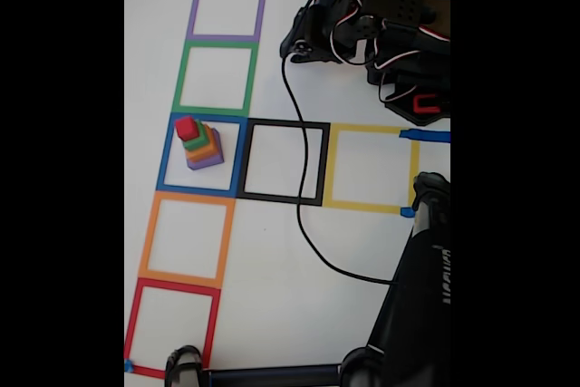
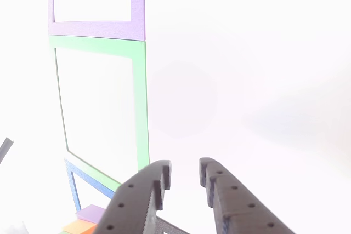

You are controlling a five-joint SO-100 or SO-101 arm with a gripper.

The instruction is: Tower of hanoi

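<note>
Four-cube tower (image 1: 201, 144), stacked, in blue square (image 1: 165, 153)

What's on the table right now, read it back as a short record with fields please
stack: purple cube at the bottom, orange cube, green cube, red cube on top
stack place: inside the blue square
neighbours: green square above, orange square below, black square to the right, in the fixed view
gripper: open, holding nothing, over bare table
</note>
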